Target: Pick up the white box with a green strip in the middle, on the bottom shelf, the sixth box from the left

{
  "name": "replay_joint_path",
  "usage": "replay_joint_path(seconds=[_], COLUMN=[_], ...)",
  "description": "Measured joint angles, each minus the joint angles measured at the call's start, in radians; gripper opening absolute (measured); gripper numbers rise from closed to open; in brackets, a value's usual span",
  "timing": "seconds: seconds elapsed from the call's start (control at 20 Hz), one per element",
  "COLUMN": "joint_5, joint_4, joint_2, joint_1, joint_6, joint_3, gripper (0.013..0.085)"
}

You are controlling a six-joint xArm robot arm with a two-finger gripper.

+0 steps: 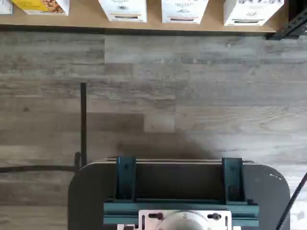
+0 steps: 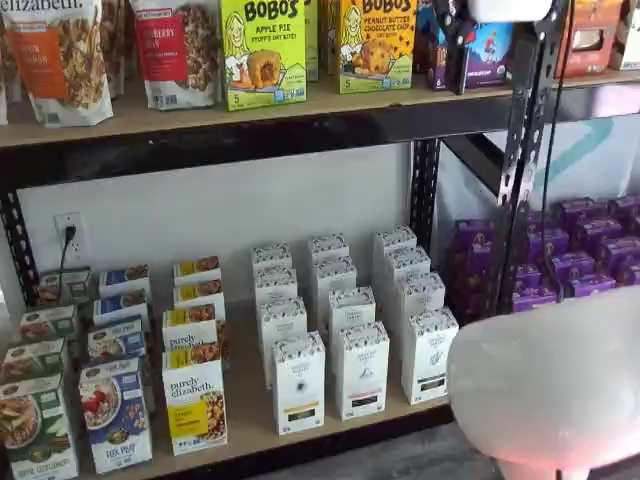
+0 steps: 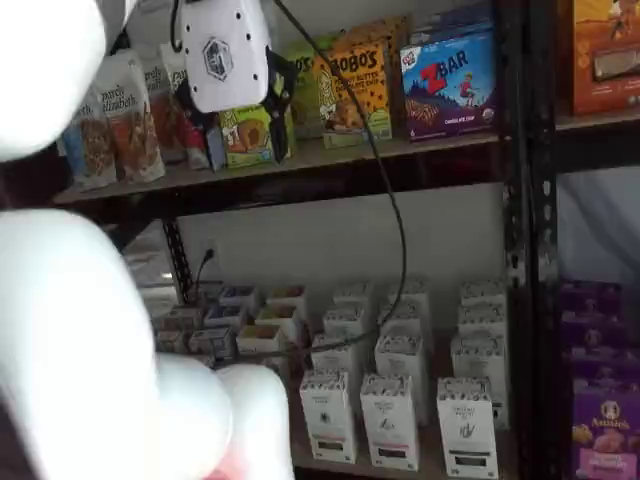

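The white box (image 2: 430, 355) with a dark greenish strip stands at the right end of the front row on the bottom shelf (image 2: 245, 405). It shows in both shelf views (image 3: 466, 425), and in the wrist view (image 1: 253, 10) at the shelf's front edge (image 1: 86, 20). Like white boxes with a red strip (image 2: 360, 370) and a yellow strip (image 2: 298, 382) stand to its left. My gripper (image 3: 278, 105) hangs high up in front of the upper shelf, far above the white box; it also shows in a shelf view (image 2: 455, 35). Its black fingers show side-on, with no box in them.
Behind the front row stand several more white cartons (image 2: 335, 275). Granola and cereal boxes (image 2: 193, 398) fill the shelf's left. Purple boxes (image 2: 580, 255) sit past the black upright (image 2: 520, 160). White arm parts (image 2: 550, 385) block the foreground. A dark mount with teal brackets (image 1: 180, 184) lies over the grey plank floor.
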Motion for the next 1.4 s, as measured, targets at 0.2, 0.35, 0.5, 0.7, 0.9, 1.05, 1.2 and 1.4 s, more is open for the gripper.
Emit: replay_joint_path(seconds=[0.2, 0.35, 0.5, 0.7, 0.9, 1.05, 1.2, 1.4], joint_5=[0.024, 0.013, -0.022, -0.087, -0.164, -0.260, -0.379, -0.519], joint_4=[-0.070, -0.073, -0.075, -0.069, -0.046, -0.095, -0.065, -0.101], joint_2=[0.015, 0.011, -0.003, -0.027, -0.053, -0.085, -0.116, -0.126], joint_1=[0.060, 0.058, 0.052, 0.026, -0.018, 0.000, -0.044, -0.038], joint_6=[0.029, 0.027, 0.022, 0.002, -0.031, -0.022, -0.054, -0.041], joint_3=[-0.013, -0.004, 0.027, 0.099, 0.195, 0.315, 0.443, 0.596], gripper=[0.0850, 0.0850, 0.0850, 0.0850, 0.0850, 0.0850, 0.0850, 0.0850])
